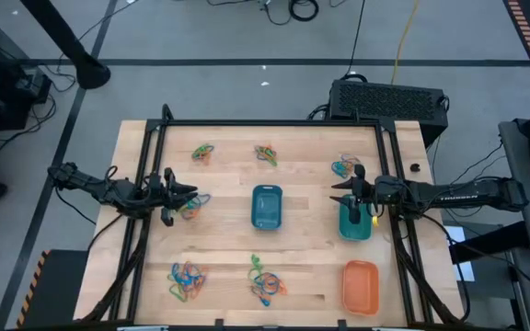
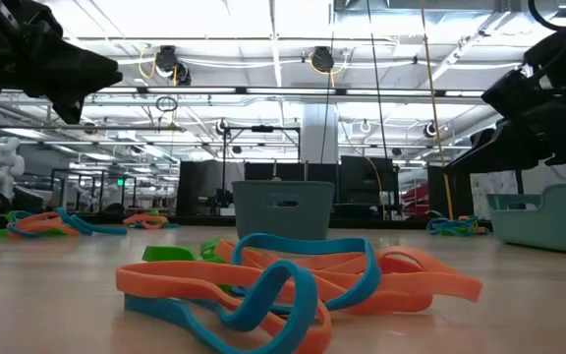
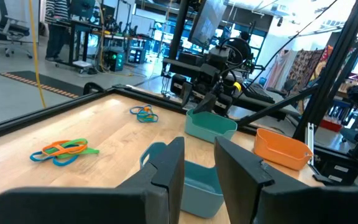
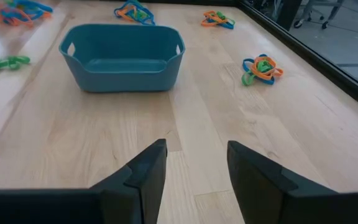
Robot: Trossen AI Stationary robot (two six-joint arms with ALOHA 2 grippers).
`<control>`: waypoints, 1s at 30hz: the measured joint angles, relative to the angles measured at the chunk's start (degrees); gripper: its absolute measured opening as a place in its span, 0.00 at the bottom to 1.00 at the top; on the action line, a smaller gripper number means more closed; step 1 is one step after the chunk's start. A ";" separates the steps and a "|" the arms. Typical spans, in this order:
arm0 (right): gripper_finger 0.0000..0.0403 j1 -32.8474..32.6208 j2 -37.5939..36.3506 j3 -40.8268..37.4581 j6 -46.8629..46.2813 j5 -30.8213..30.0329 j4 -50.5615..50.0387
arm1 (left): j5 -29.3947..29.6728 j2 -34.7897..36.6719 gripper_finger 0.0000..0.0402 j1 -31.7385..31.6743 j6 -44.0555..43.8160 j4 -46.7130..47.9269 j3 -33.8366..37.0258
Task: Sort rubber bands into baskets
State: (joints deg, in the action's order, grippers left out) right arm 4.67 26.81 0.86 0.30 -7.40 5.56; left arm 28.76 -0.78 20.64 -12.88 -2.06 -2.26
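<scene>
Wooden table (image 1: 302, 267), scattered rubber bands (image 1: 187, 280)

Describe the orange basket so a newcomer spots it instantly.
On the wooden table, look to the corner on the right arm's side, past the teal-green plastic basket under the right gripper. The orange plastic basket sits there alone, the only orange tub.

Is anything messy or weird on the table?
Nothing looks broken or tipped over. The rubber bands lie in mixed-colour tangles scattered over the table, none sorted yet. The blue basket looks empty in the right wrist view. Both the left gripper and right gripper hang open, holding nothing.
</scene>
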 joint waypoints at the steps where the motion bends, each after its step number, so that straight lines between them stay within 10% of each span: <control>1: 0.40 0.00 0.00 -0.02 -0.92 0.01 0.28 | 0.00 -0.02 0.24 -0.02 0.00 0.00 0.00; 11: 0.40 0.02 0.00 -0.02 -23.01 -0.22 8.03 | 0.00 -0.02 0.24 0.00 0.00 0.02 0.00; 30: 0.40 1.73 13.62 25.14 -8.36 -11.86 9.21 | 0.02 -0.02 0.24 0.00 0.00 0.02 0.00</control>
State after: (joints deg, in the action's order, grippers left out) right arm 6.40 40.43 26.01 -8.06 -19.26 14.77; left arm 28.77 -0.80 20.64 -12.88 -2.04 -2.26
